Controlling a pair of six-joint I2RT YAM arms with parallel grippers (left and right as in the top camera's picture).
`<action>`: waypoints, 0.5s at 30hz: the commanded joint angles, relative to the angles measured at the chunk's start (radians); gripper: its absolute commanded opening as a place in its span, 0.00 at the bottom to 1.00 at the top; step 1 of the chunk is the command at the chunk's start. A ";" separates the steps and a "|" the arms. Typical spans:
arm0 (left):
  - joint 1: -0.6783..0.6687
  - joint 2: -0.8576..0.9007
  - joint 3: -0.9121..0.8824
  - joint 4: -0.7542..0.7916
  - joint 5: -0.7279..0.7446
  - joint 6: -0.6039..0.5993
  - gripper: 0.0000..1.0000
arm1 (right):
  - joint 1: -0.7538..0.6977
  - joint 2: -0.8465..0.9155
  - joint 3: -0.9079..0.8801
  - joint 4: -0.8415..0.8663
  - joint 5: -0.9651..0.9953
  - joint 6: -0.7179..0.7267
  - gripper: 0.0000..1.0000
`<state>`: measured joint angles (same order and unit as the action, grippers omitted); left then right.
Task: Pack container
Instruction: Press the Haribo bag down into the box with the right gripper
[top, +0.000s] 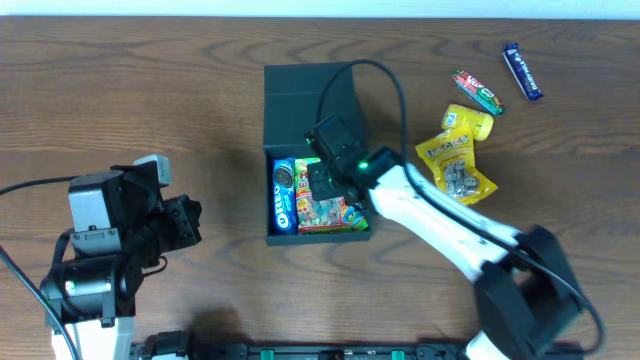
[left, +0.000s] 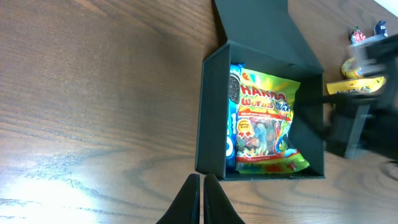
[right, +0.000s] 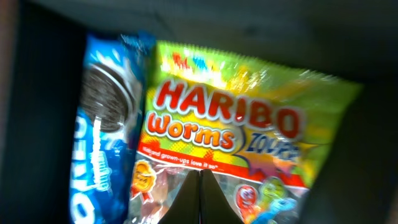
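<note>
Two robot arms share a wooden table (top: 120, 80). From overhead, the right gripper (top: 322, 180), jaws pressed together, hangs inside the open container (top: 310, 100), directly over a Haribo worms bag (top: 340, 213). An Oreo packet (top: 283, 197) lies just beside that bag. The left gripper (top: 195, 222), also closed, sits well apart from the box on the Oreo side. Behind the right arm lie a yellow packet (top: 455, 165) and, farther off, a red-green bar (top: 478, 92) and a blue bar (top: 522, 71).

The left wrist view shows its closed fingers (left: 194, 198) pointing at the container's near wall, just ahead, the lid flap open beyond.

The right wrist view puts its joined fingers (right: 193, 199) close over the Haribo bag; contact cannot be told.
</note>
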<state>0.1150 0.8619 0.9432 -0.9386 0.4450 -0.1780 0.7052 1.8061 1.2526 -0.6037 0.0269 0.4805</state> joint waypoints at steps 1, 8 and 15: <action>-0.002 0.000 0.013 -0.007 0.000 0.022 0.06 | 0.015 0.060 -0.014 0.014 -0.047 -0.016 0.01; -0.002 0.000 0.013 -0.021 0.000 0.022 0.06 | 0.018 0.127 -0.014 0.040 -0.054 -0.010 0.01; -0.002 0.000 0.013 -0.031 0.000 0.022 0.06 | 0.018 0.166 -0.014 0.040 -0.068 -0.010 0.01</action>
<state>0.1150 0.8619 0.9432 -0.9649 0.4450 -0.1780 0.7132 1.9335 1.2430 -0.5621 -0.0277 0.4805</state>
